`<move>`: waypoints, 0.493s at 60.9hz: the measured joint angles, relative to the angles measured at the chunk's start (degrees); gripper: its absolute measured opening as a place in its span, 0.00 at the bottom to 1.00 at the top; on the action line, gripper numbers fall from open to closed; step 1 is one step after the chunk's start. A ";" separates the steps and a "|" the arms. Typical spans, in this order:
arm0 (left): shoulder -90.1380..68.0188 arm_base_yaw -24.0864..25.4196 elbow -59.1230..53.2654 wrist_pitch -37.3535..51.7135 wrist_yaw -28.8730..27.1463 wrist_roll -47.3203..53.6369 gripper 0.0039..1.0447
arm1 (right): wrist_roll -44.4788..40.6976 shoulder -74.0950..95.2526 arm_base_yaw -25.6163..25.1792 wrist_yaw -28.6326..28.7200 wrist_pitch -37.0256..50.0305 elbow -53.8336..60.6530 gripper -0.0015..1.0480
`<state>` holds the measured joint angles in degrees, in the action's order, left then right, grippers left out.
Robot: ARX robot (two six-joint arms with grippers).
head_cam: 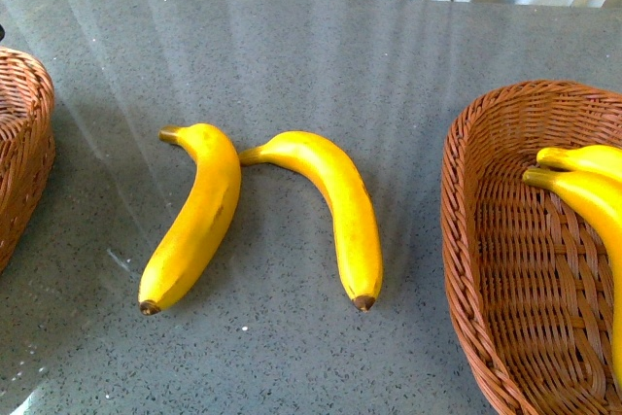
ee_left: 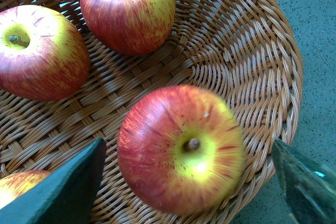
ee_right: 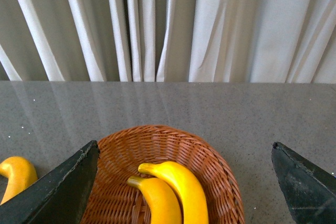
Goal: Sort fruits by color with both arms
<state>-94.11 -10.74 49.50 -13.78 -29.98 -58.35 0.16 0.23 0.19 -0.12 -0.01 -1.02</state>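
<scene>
Two yellow bananas lie on the grey table, one on the left point(head_cam: 194, 216) and one on the right point(head_cam: 335, 206). Two more bananas point(head_cam: 583, 187) rest in the brown basket point(head_cam: 486, 240) at the right. My right gripper point(ee_right: 185, 146) hangs open above that basket point(ee_right: 220, 166) and its bananas point(ee_right: 181, 187). My left gripper point(ee_left: 187, 142) is open over the light wicker basket point(ee_left: 252, 61), its fingers point(ee_left: 68, 192) straddling a red apple point(ee_left: 181, 148) without touching it. Other apples point(ee_left: 128, 9) point(ee_left: 39, 51) lie in the same basket. Neither arm shows in the front view.
The left basket's rim point(head_cam: 24, 143) shows at the table's left edge. A white curtain point(ee_right: 168, 24) hangs behind the table's far edge. One table banana's end point(ee_right: 16, 174) lies just beside the right basket in the right wrist view.
</scene>
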 joint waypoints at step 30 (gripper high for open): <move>13.70 -2.32 -5.14 13.31 -7.72 11.47 0.91 | 0.00 0.00 0.00 0.02 0.00 0.00 0.91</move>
<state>-80.40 -13.06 44.36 -0.47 -37.69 -46.87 0.16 0.23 0.19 -0.10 -0.01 -1.02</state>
